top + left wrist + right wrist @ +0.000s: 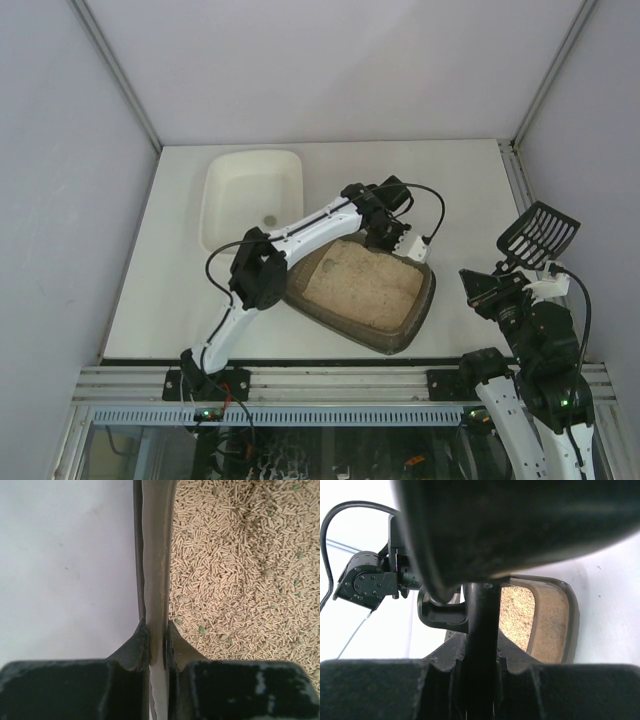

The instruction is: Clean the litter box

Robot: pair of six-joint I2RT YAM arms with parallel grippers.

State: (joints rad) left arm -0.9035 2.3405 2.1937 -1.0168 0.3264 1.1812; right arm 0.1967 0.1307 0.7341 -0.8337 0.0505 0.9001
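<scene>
The dark grey-brown litter box (420, 305) lies at an angle in the middle of the table, filled with beige pellet litter (362, 283) flecked with small green bits (202, 629). My left gripper (395, 238) is shut on the box's far rim (154, 575), one finger outside, one over the litter. My right gripper (512, 275) is shut on the handle (481, 645) of a black slotted litter scoop (540, 236), held up at the right, clear of the box. The box also shows in the right wrist view (570, 625).
A white plastic tray (252, 196) stands at the back left with one small bit inside. The left arm (290, 240) stretches across the box's left end. White walls close the table at the back and both sides.
</scene>
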